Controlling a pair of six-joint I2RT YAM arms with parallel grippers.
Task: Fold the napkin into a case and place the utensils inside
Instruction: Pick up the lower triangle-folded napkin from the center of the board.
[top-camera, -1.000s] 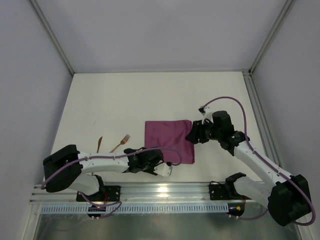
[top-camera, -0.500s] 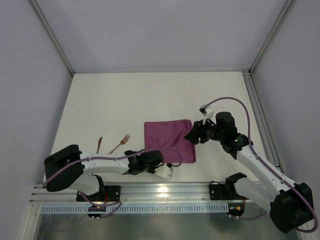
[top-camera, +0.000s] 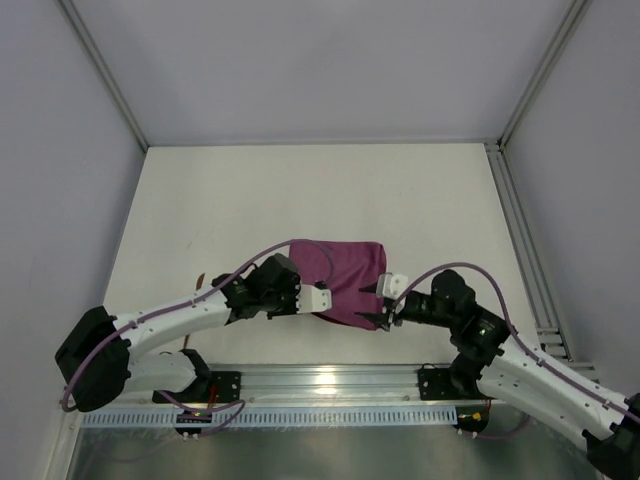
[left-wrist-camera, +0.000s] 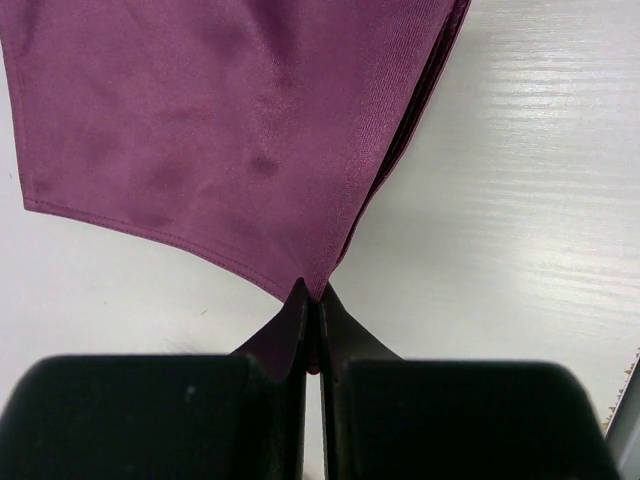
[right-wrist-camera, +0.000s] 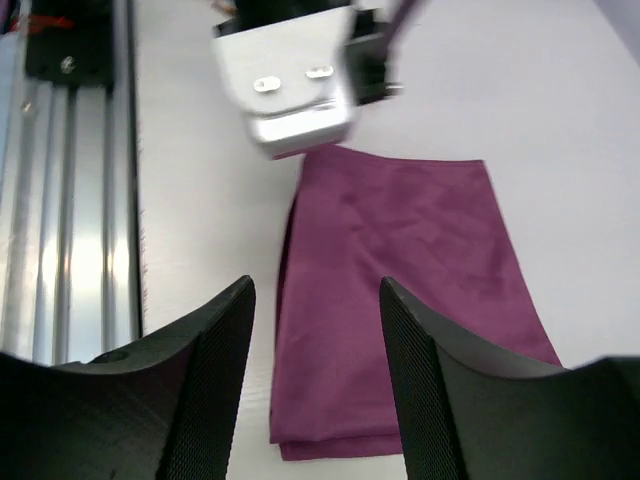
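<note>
White table (top-camera: 300, 190), folded purple napkin (top-camera: 352, 275) sits mid-table, a bit toward the near edge. Left gripper (left-wrist-camera: 311, 300) is clamped tight on its near-left corner. Right gripper (right-wrist-camera: 315, 290) hangs over the near-right edge, jaws apart, holding nothing.

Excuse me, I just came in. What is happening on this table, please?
A plum-purple napkin lies on the white table, folded in layers but not yet into a narrow pouch. The left claw is shut on one near corner of the cloth, pinching it between its tips. The right claw is open and hovers over the napkin's near right part, holding nothing.
</note>
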